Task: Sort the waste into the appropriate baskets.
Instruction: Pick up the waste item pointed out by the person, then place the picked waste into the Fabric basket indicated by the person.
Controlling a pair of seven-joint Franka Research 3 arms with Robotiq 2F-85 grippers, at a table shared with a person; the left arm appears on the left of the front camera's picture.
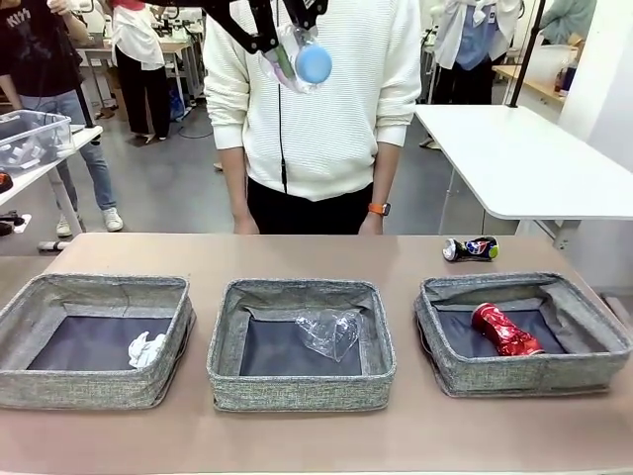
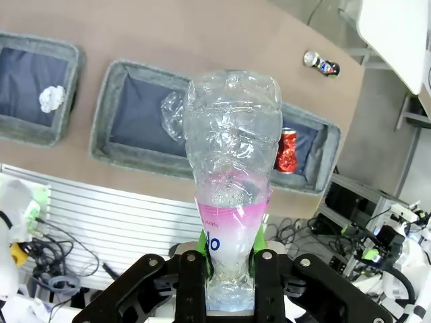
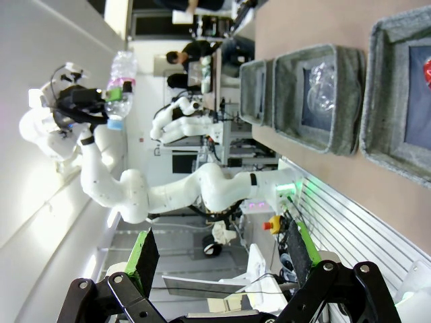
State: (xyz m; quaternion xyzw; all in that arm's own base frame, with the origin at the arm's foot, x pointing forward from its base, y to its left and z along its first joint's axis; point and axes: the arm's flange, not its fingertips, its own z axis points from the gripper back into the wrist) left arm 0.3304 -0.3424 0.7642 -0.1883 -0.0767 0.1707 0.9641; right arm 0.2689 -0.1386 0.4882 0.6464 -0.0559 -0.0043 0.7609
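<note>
We hold the blue-capped bottle clamped in our left pincer, its long axis running roughly level across the pincer, well above the baskets.

On the pink label of the clear plastic bottle in my left claw, low centre of my wrist frame, blue letters show, perhaps "lo". My fingers hide the rest.
</note>
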